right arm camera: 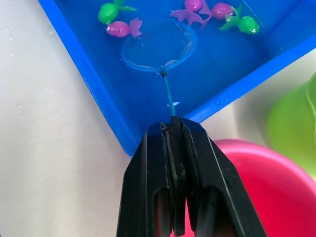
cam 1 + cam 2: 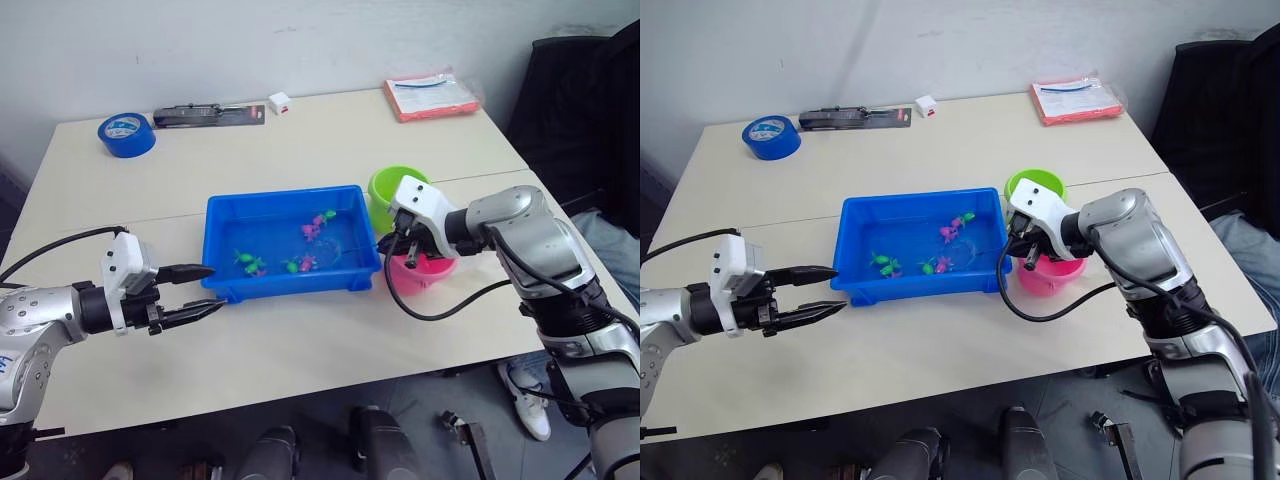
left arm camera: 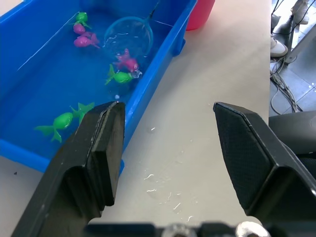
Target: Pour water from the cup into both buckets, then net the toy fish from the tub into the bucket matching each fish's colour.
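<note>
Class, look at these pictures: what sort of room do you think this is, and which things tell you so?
Probably an office or lab workroom: a plain pale table against a bare wall, a roll of blue tape and a packet of papers on it, a black chair alongside.

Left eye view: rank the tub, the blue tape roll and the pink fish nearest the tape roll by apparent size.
1. Tub, clearly largest.
2. Blue tape roll, though it lies farther off.
3. Pink fish, smallest.

A pale worktop [image 2: 300,150] carried a blue tub [image 2: 225,285] near its middle. A green bucket [image 2: 385,185] and a pink bucket [image 2: 420,275] stood just beside the tub's right end. Along the far edge lay a roll of blue tape [image 2: 127,134], a black packaged tool [image 2: 208,115], a small white box [image 2: 279,101] and a red packet [image 2: 432,95].
</note>
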